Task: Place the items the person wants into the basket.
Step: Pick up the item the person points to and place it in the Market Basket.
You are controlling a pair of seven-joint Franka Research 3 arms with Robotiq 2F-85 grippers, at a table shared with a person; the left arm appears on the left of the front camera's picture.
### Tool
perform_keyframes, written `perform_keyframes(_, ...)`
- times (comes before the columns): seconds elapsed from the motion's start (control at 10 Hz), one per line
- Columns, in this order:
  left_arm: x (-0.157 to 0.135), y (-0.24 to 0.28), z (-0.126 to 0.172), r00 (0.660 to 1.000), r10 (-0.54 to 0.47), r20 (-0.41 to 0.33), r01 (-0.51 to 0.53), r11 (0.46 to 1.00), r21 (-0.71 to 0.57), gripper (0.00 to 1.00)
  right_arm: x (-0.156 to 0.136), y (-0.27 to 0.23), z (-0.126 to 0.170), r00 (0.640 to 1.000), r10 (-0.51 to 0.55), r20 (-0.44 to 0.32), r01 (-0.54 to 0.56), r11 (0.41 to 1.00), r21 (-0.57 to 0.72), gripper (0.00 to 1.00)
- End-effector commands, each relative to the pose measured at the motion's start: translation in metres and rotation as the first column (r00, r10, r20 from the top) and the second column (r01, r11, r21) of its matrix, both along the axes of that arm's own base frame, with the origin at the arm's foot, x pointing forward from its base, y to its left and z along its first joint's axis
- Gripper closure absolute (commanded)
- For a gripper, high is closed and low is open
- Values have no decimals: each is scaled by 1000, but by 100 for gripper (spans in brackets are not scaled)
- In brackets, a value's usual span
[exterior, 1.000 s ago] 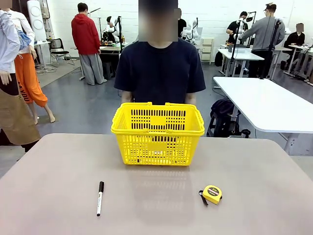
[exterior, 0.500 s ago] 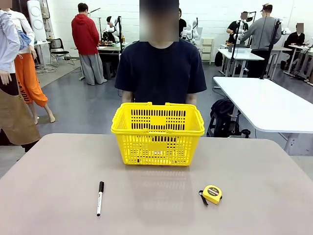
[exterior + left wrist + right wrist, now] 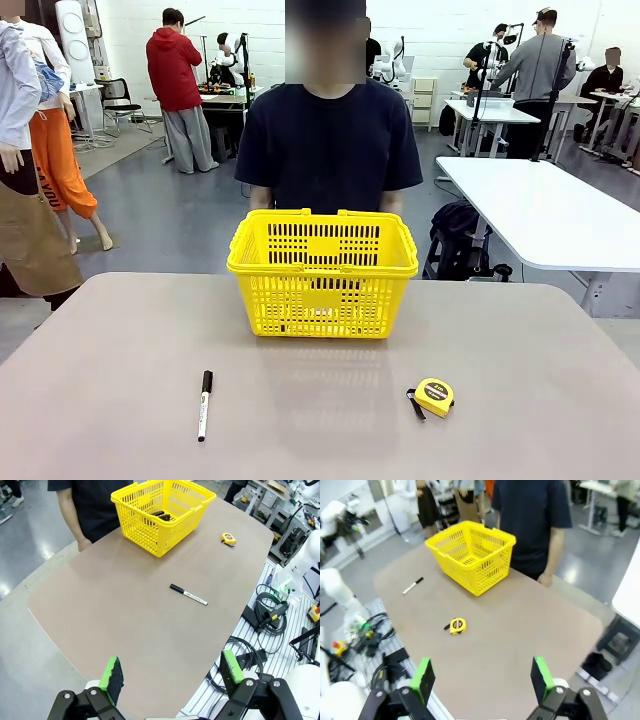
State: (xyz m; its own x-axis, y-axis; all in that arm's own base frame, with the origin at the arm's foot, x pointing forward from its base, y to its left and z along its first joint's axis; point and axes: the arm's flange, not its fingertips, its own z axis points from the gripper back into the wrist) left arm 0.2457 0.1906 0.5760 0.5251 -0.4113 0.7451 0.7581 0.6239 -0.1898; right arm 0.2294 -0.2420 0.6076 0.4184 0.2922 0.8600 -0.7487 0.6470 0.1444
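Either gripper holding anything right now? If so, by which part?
Nothing is held. The left gripper and right gripper are both open above the table; the white marker with black cap and round yellow tape measure lie untouched.

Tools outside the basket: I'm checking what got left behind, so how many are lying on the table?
2: the white marker front-left, and the tape measure front-right. Dark items lie inside the basket.

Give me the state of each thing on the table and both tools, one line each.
Basket: upright at the far side, dark items inside, handles folded down.
Marker: capped, lying flat, left of middle.
Tape measure: lying on the table, right of middle.
Left tool: open, holding nothing, above the table.
Right tool: open, holding nothing, above the table.
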Motion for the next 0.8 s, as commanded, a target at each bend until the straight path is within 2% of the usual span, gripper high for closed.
perform_keyframes(0.0, 0, 2, 0, 1000, -18, 21, 18, 1000, -11, 0, 6, -3, -4, 1000, 22, 7, -22, 1000, 18, 0)
perform_keyframes(0.7, 0, 2, 0, 1000, -18, 21, 18, 1000, -11, 0, 6, -3, -4, 1000, 22, 7, -22, 1000, 18, 0)
